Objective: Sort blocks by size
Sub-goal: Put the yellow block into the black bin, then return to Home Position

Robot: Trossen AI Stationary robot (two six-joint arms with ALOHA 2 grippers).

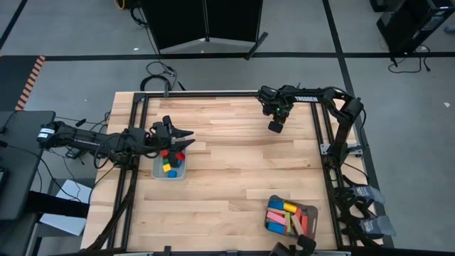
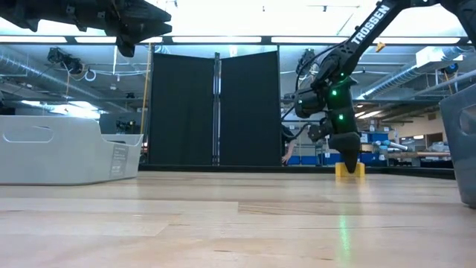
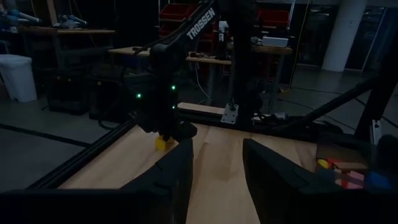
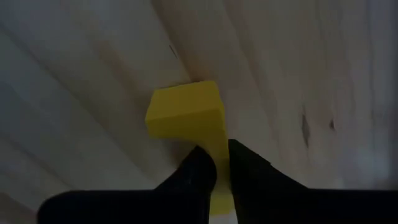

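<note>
A yellow block point(image 4: 185, 109) lies on the table at the far right; it also shows in the low view point(image 2: 339, 170) and the left wrist view point(image 3: 161, 143). My right gripper point(image 4: 222, 163) points down on it, its fingers almost together. My left gripper point(image 3: 216, 163) is open and empty, raised over the left grey tray point(image 1: 157, 173). That tray holds small red, blue, yellow and green blocks point(image 1: 169, 165). The right grey tray point(image 1: 312, 211) at the near right holds longer bars point(image 1: 286, 216). My right gripper comes at the yellow block from above, pointing down. Its fingertips point(image 4: 200, 168) meet the block's near part point(image 4: 221, 149), and a thin yellow strip shows in the narrow gap between them. The block rests on the table. I cannot tell whether the fingers pinch it or only touch it.
Black rails point(image 1: 321, 128) run along the table's left, far and right sides. A wide bare stretch of wood point(image 1: 234, 171) lies between the two trays. Beyond the far edge stands a black screen point(image 2: 214, 108).
</note>
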